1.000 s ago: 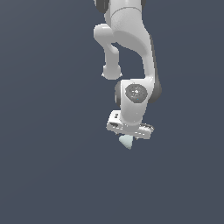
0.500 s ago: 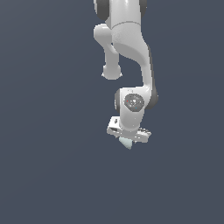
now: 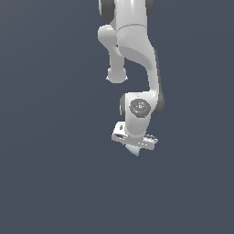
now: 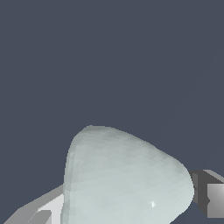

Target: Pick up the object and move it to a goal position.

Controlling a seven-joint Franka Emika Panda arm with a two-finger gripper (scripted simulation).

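The object [image 4: 124, 179] is a pale mint-white lump with a rounded side, filling the lower half of the wrist view between two grey fingers [image 4: 210, 199]. In the exterior view only its pointed tip [image 3: 134, 150] shows, poking out below the white hand. My gripper [image 3: 134, 149] is shut on the object, hanging under the white arm [image 3: 137, 55] against a plain dark grey-blue background. The fingers themselves are mostly hidden behind the hand in the exterior view.
A uniform dark grey-blue surface [image 3: 45, 160] lies all around. No other object or marker shows in either view.
The arm has lowered the gripper slightly. The gripper has closed on the object.
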